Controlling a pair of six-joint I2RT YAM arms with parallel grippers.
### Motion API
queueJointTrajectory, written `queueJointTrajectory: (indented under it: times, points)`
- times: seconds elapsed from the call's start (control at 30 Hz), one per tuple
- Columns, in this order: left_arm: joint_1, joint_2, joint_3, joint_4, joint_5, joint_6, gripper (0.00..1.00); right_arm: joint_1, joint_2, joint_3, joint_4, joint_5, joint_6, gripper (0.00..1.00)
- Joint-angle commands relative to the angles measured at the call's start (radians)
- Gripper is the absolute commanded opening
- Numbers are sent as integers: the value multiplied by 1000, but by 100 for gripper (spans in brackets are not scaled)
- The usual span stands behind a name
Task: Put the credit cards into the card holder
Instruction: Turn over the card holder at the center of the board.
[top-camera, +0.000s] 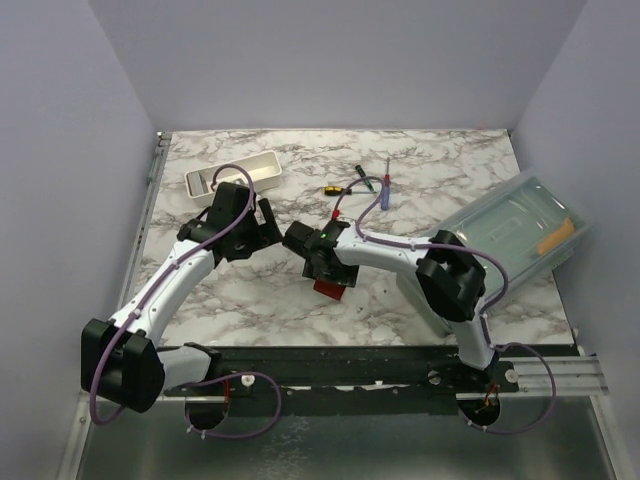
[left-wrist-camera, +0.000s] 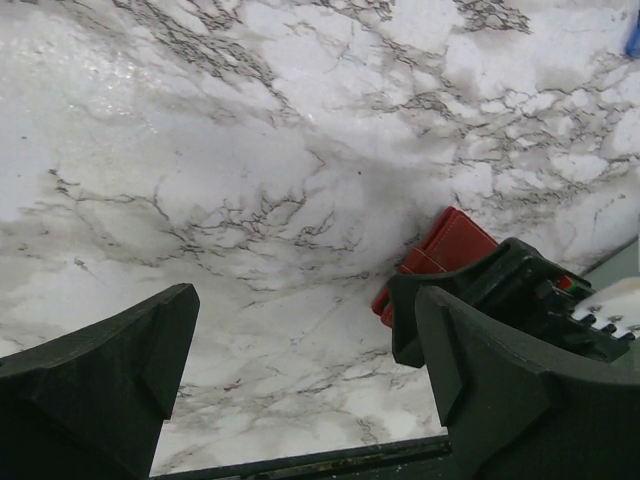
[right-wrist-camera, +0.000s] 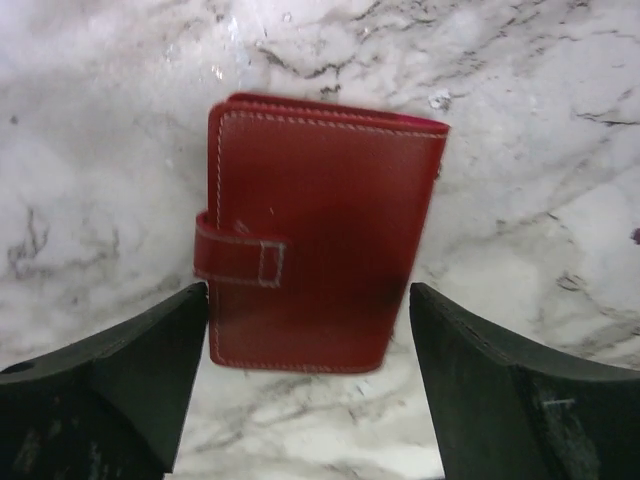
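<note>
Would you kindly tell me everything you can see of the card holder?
The card holder is a small dark-red rectangular wallet, leather-like, with pale stitching round its edges. A strap with a stitched rectangular tab wraps over one long edge, and it is folded shut. It lies flat on the marble table, between the open fingers of the right gripper, whose tips flank its near corners; contact cannot be told. From above, that gripper hides most of it.

No legible text (in any view)
</note>
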Motion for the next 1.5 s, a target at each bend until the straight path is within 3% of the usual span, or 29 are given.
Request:
queueJointTrajectory:
  times: [0.0, 0.13, 0.27, 0.37, 0.53, 0.7, 0.8, 0.87, 1.0, 1.07, 1.2, 1.27, 1.3, 1.47]
  points:
    - [5, -33, -32, 1, -115, 30, 98, 27, 141, 127, -159, 108, 87, 81]
    - [4, -21, -45, 9, -141, 99, 98, 36, 245, 244, -258, 134, 108, 79]
    - [14, -36, -86, 54, -140, 131, 98, 42, 258, 252, -249, 112, 86, 50]
    - [41, -38, -86, 62, -86, 134, 98, 42, 183, 183, -138, 81, 24, 34]
    - [75, -53, -110, 103, 33, 146, 98, 41, -30, -38, 262, -74, -184, 20]
    - [80, -58, -122, 127, 85, 157, 98, 26, -227, -292, 740, -354, -297, 8]
    - [89, -68, -132, 132, 86, 158, 98, 13, -278, -354, 884, -470, -320, 1]
    - [88, -73, -140, 136, 105, 153, 98, 1, -288, -376, 909, -491, -334, 1]
    - [88, -58, -158, 156, 192, 119, 98, -73, -297, -508, 981, -546, -322, 11]
    - [89, -40, -164, 159, 229, 94, 98, -84, -302, -540, 907, -464, -349, 12]
    - [89, -7, -180, 184, 327, 21, 97, -77, -285, -491, 693, -342, -438, 45]
    - [89, 27, -192, 213, 399, -1, 91, -60, -297, -465, 613, -257, -460, 52]
    - [88, 48, -195, 229, 424, -10, 86, -50, -302, -445, 587, -222, -475, 53]
    - [89, 146, -207, 284, 462, -38, 31, -5, -249, -345, 587, -225, -535, 51]
